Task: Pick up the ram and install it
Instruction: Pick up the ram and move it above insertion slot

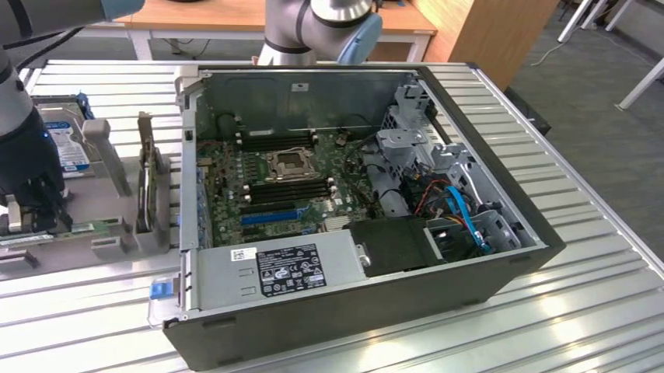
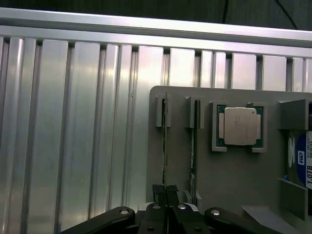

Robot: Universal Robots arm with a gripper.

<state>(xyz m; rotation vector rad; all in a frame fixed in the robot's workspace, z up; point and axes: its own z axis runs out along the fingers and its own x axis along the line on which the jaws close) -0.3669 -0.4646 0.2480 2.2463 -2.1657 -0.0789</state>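
Holding the ram (image 2: 165, 146) by its thin upper edge, with the gripper (image 2: 166, 191) clenched on it. On edge in the gripper, already lifted out of the outer groove of the grey holder (image 2: 219, 185), at the lower left of the exterior view.

Danger of tilting or twisting in such a narrow pinch. Danger also of brushing the second stick (image 2: 193, 146), parallel and just beside, in the next groove. Farther along the same holder, the processor chip (image 2: 240, 126) and the hard drive (image 2: 302, 165), well apart from the pinch.

Open room above the holder and over the slatted table (image 1: 581, 311). Much less room toward the memory slots (image 1: 285, 189), in the middle of the exterior view. Between holder and slots, the upright case wall (image 1: 189, 194) as a hard edge. Inside, steel walls all round, with the cables (image 1: 462, 210) and the drive cage (image 1: 410, 144) near.
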